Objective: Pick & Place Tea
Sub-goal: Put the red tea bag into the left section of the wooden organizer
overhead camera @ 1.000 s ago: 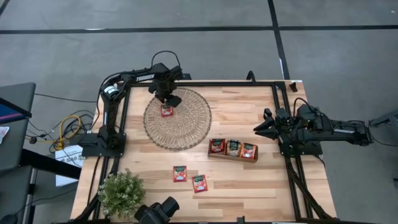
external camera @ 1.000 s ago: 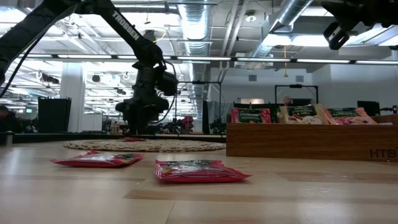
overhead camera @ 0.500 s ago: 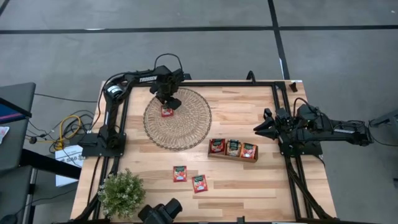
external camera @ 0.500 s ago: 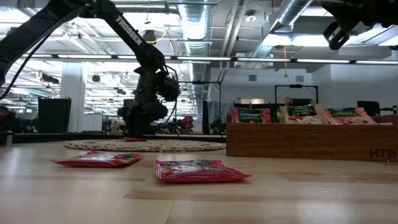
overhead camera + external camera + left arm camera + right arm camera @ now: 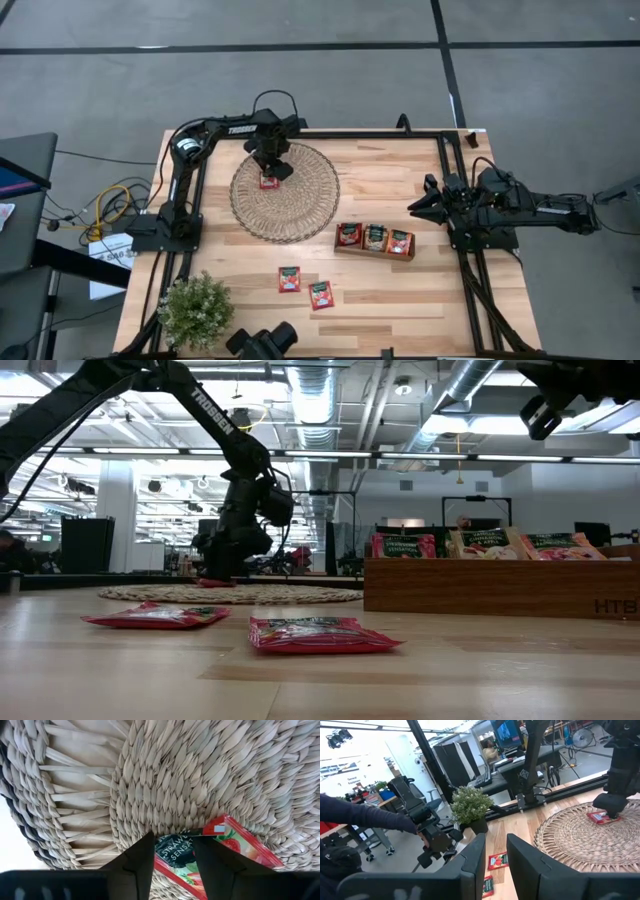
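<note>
A red tea sachet [image 5: 267, 183] [image 5: 240, 845] lies flat on the far-left part of the round wicker mat [image 5: 300, 210]. My left gripper [image 5: 270, 173] [image 5: 173, 840] points down over it. It is open by a narrow gap, with the sachet's printed face showing between the fingers. In the low view the left gripper [image 5: 222, 570] is down at mat level. Two more red sachets [image 5: 289, 279] [image 5: 321, 294] lie flat on the near part of the table. Others stand in the wooden tray [image 5: 375, 240]. My right gripper [image 5: 412, 209] [image 5: 496, 840] waits at the table's right side, narrowly open. My left gripper comes from above onto the sachet's end [image 5: 175, 851] that lies toward the mat's rim. One finger [image 5: 210, 860] overlaps the sachet's face and the other [image 5: 137, 860] stands at its edge. I cannot tell whether the fingertips touch it. The sachet lies flat on the mat.
A potted plant [image 5: 195, 310] stands at the near-left corner, with a black hand-held control arm beside it at the near edge. Black frame rails run along the left, far and right sides. A person's dark sleeve [image 5: 365, 817] shows beyond the near-left corner. Bare wood lies between mat and tray.
My left gripper has come down a little, staying over the sachet on the mat. The sachet has stayed where it was.
</note>
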